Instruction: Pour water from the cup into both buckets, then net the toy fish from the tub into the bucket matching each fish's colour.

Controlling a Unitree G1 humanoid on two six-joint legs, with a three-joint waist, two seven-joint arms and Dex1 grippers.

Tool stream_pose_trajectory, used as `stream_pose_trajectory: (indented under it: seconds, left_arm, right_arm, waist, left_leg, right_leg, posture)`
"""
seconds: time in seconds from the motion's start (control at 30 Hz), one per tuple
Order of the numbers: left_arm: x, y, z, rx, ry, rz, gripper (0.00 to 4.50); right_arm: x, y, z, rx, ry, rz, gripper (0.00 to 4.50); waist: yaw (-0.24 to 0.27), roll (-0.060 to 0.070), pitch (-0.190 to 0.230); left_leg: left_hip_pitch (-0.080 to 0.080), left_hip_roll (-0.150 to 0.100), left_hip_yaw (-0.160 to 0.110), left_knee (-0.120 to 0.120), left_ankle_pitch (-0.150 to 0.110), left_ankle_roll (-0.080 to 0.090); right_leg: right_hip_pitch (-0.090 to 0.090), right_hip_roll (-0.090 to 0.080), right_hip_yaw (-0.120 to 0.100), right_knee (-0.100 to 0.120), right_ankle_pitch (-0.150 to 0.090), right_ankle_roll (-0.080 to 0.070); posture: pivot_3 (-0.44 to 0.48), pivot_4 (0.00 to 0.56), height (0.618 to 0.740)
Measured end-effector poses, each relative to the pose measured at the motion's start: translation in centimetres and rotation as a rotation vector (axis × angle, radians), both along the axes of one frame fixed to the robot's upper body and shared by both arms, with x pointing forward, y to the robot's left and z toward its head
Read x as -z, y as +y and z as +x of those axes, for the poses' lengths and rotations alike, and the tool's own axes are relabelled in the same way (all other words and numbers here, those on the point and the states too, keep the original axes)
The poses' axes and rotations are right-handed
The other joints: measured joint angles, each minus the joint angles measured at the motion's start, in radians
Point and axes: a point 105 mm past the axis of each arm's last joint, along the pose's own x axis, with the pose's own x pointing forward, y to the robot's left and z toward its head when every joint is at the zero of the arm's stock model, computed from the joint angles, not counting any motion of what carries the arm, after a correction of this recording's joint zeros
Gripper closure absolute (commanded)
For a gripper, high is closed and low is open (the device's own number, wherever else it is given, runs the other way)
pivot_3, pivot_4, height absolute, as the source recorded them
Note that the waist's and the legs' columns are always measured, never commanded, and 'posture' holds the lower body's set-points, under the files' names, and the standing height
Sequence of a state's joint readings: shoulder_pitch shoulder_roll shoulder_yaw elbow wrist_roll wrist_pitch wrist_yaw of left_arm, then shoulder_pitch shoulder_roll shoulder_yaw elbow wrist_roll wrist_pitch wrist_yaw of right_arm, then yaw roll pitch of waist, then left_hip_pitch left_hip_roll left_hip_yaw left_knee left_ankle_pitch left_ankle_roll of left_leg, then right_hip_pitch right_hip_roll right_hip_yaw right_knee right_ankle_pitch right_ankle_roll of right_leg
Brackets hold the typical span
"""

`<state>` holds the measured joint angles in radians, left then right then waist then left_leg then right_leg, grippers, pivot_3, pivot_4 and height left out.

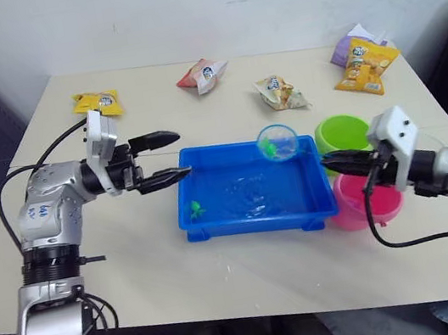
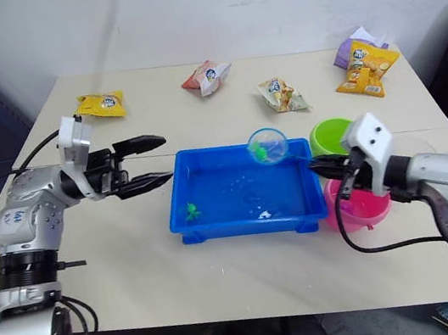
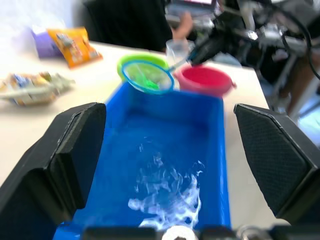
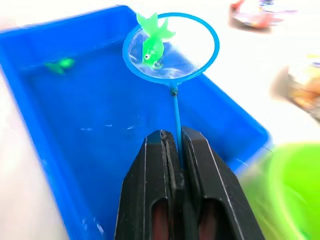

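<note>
The right gripper (image 4: 175, 150) was pinched tight on the thin handle of the net (image 4: 171, 47), holding the hoop lifted over the far corner of the blue tub (image 1: 255, 222), presumably to carry its catch across. A green fish (image 4: 152, 42) lay in the mesh, and the lime green bucket (image 1: 343, 132) stood just beyond the tub's corner, beside the pink bucket (image 1: 367, 199). Another green fish (image 1: 196, 210) remained in the water. The left gripper (image 1: 172, 155) hung spread wide and empty at the tub's left end.
</note>
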<state>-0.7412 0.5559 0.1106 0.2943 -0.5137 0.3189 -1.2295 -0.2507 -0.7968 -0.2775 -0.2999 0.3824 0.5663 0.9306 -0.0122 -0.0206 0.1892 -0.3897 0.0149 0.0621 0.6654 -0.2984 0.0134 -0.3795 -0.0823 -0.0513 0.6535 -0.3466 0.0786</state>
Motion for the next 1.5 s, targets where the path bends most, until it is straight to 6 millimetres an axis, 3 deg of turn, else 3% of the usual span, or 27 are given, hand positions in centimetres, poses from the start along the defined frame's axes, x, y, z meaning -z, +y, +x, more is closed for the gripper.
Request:
stream_pose_trajectory:
  seconds: [0.2,0.37,0.47,0.63,0.97,1.3,1.37,1.5]
  left_arm:
    - [0.2,-1.1,0.6,-0.045,-0.007,-0.069,0.09]
    - [0.6,-1.3,0.4,-0.036,-0.027,-0.052,0.09]
    - [0.8,-1.4,0.3,-0.026,-0.037,-0.037,0.09]
    - [1.0,-1.7,0.2,-0.013,-0.046,-0.024,0.09]
    - [1.2,-2.0,0.2,-0.004,-0.042,-0.015,0.09]
    - [1.8,-2.7,-0.1,0.045,-0.040,0.016,0.09]
    - [1.8,-2.2,-0.2,0.045,-0.047,0.033,0.09]
    - [2.0,-0.1,-0.4,0.041,-0.047,0.090,0.09]
  right_arm:
    - [-1.8,-5.1,0.9,0.202,-0.132,-0.120,4.50]
    - [-1.0,-8.1,1.7,0.325,-0.209,-0.261,4.50]
    - [0.3,-9.4,2.3,0.367,-0.280,-0.451,4.50]
    - [1.5,-10.5,2.5,0.358,-0.435,-0.756,4.50]
    - [1.1,-10.7,1.8,0.226,-0.803,-1.169,4.50]
    - [1.3,-10.3,1.6,0.217,-0.891,-1.145,4.50]
    - [0.5,-9.4,1.8,0.247,-0.858,-0.991,4.50]
    - [-1.9,-4.4,2.2,0.168,-0.751,-0.601,4.50]
  waist:
    - [0.000,0.000,0.000]
    - [0.001,0.000,0.000]
    - [0.002,0.000,0.000]
    - [0.003,0.000,0.000]
    - [0.001,0.000,0.000]
    - [0.000,0.000,0.000]
    - [-0.007,0.000,0.000]
    - [-0.023,0.000,0.000]
  left_leg:
    - [0.001,0.000,0.001,0.000,0.000,0.000]
    - [0.001,0.000,0.001,0.000,0.001,-0.001]
    - [0.001,0.000,0.002,0.000,0.001,-0.001]
    - [0.002,0.000,0.003,0.000,0.001,-0.002]
    - [0.002,0.001,0.003,0.000,0.002,-0.004]
    - [0.003,0.001,0.003,0.000,0.003,-0.004]
    - [0.003,0.001,0.003,0.000,0.003,-0.004]
    - [0.005,0.003,0.003,0.000,0.003,-0.004]
  right_leg:
    - [0.000,0.000,0.001,0.000,0.000,0.000]
    - [0.000,0.001,0.001,0.000,0.000,0.000]
    - [0.000,0.001,0.001,0.000,0.000,0.000]
    - [0.000,0.001,0.002,-0.001,0.000,0.000]
    - [0.000,0.002,0.002,-0.004,0.000,0.000]
    - [0.000,0.003,0.003,-0.004,0.000,0.000]
    - [0.001,0.003,0.003,-0.004,0.000,0.000]
    - [0.002,0.004,0.003,-0.002,0.000,0.000]
  posture:
    - [0.000,0.150,0.738]
    - [0.000,0.150,0.738]
    - [0.000,0.150,0.738]
    - [0.000,0.150,0.738]
    - [0.000,0.150,0.738]
    - [0.000,0.150,0.738]
    - [0.000,0.150,0.738]
    - [0.000,0.150,0.738]
